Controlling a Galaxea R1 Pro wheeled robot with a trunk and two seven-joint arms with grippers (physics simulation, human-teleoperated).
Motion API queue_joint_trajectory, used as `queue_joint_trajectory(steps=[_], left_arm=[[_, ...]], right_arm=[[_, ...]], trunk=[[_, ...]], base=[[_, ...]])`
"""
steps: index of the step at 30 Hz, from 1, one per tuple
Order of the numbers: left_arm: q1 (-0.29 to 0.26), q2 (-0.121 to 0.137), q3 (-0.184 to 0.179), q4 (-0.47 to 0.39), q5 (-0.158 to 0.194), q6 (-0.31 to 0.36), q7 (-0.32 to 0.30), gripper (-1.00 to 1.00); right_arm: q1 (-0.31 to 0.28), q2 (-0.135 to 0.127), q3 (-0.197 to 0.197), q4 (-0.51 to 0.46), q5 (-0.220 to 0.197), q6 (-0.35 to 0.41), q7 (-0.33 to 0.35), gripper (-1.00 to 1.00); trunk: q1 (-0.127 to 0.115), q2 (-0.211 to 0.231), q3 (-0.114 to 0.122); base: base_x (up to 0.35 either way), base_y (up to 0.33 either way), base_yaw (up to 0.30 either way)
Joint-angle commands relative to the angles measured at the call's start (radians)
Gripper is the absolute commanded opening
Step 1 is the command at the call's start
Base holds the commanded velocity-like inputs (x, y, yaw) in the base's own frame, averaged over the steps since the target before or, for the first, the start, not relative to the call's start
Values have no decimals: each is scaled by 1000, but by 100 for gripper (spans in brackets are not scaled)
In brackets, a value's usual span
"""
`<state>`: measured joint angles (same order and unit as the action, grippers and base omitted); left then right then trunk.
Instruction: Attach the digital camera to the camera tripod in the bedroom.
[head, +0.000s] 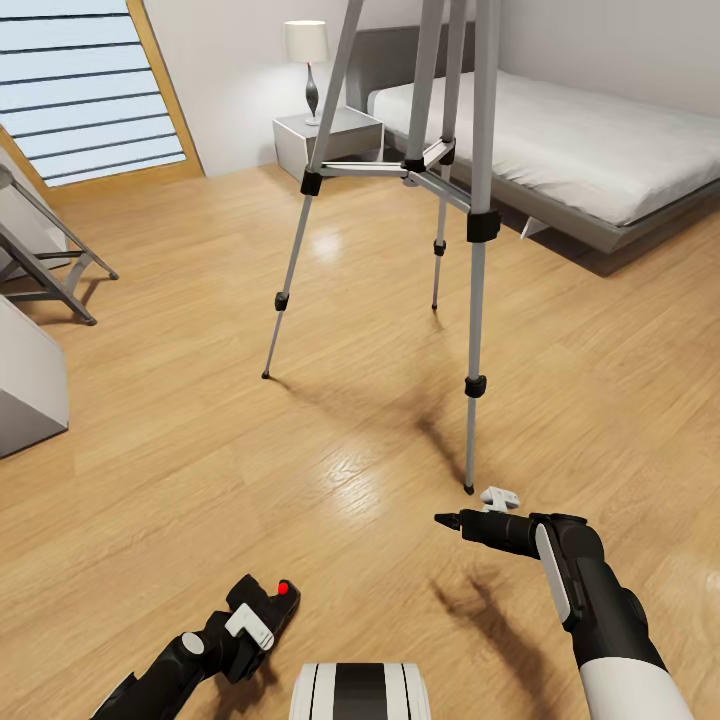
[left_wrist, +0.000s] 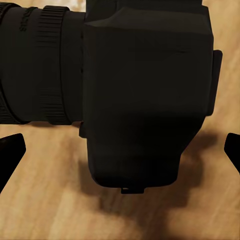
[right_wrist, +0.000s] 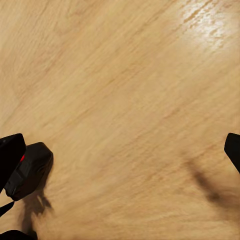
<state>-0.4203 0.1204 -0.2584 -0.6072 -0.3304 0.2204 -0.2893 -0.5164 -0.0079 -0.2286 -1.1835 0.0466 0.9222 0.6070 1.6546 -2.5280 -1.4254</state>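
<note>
The digital camera (head: 278, 600), black with a round red button, sits low over the wood floor at the bottom left. My left gripper (head: 250, 618) is right at it. In the left wrist view the camera (left_wrist: 145, 95) looms close, and the gripper (left_wrist: 120, 155) is open, its fingertips (left_wrist: 11, 152) wide apart on either side. The camera tripod (head: 478, 230) stands mid-room on silver legs with black joints; its head is cut off above. My right gripper (head: 450, 520) hovers open beside the nearest tripod foot (head: 468, 489). The right wrist view shows the camera (right_wrist: 31, 169) past one fingertip (right_wrist: 9, 155).
A grey low bed (head: 570, 140) runs along the back right, with a nightstand (head: 330, 135) and lamp (head: 307, 55) beside it. A wood-framed window (head: 90, 90) is at the back left. A grey metal stand (head: 50, 270) and a white block (head: 25, 385) sit on the left.
</note>
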Motion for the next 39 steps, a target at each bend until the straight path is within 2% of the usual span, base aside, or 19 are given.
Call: queue_joint_trajectory(steps=[1, 11, 39], left_arm=[[0, 1, -2, -2, -9, 4, -3, 100], [0, -1, -2, 35, -17, 4, -2, 100], [0, -6, -2, 34, -12, 4, -2, 100]], right_arm=[[-1, 0, -1, -1, 5, 4, 6, 100], [-1, 0, -1, -1, 6, 4, 7, 100], [-1, 0, -1, -1, 7, 4, 7, 100]], trunk=[[0, 0, -1], [0, 0, -1], [0, 0, -1]], base=[[0, 0, 0], [103, 0, 0], [8, 0, 0]])
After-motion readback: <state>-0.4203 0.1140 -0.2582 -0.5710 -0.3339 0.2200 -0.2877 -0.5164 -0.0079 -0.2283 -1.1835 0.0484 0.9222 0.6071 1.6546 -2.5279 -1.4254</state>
